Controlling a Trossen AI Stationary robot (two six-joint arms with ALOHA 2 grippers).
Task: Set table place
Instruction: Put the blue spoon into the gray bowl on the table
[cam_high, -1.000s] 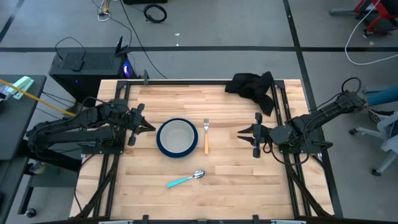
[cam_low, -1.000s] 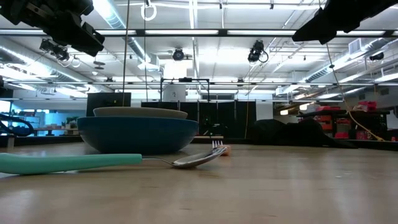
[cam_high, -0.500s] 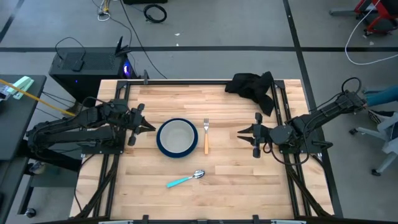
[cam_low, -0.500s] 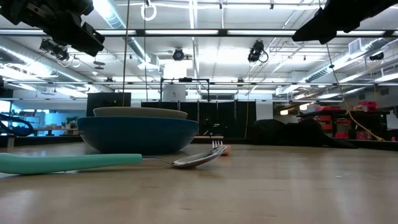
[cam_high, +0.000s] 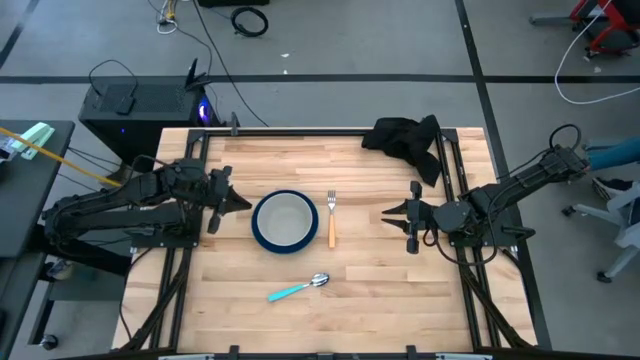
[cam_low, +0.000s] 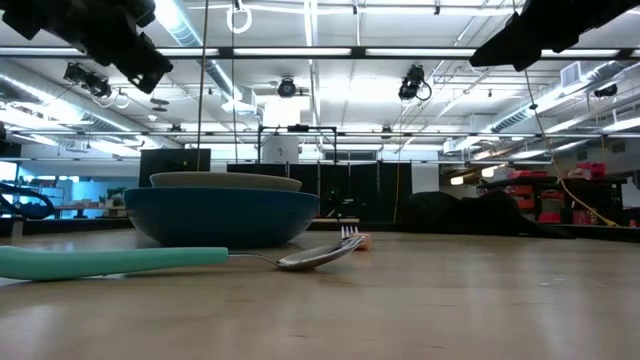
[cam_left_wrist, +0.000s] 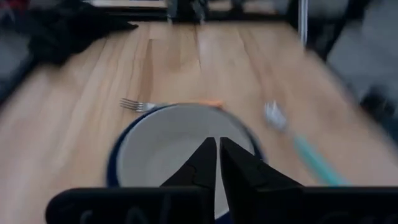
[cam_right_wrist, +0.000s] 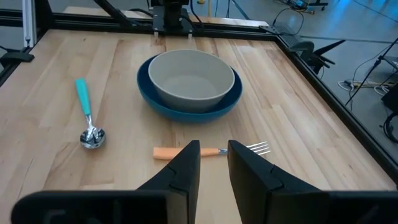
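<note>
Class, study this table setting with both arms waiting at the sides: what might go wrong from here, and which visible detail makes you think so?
1. The spoon lies slanted, apart from the plate, so a pinch on its thin handle may slip.
2. The bowl sits loose in the plate; a nudge from the shut left gripper nearby might shift both.
3. The fork lies close beside the plate, so the open right gripper may bump the rim.

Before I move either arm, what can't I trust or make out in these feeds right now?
- Low view: the fork is mostly hidden behind the spoon; both grippers are cut off by the top edge.
- Low view: the inside of the bowl is hidden by its own rim.
- Left wrist view: motion blur smears the plate edge.
- High view: the black cloth covers part of the table corner.
</note>
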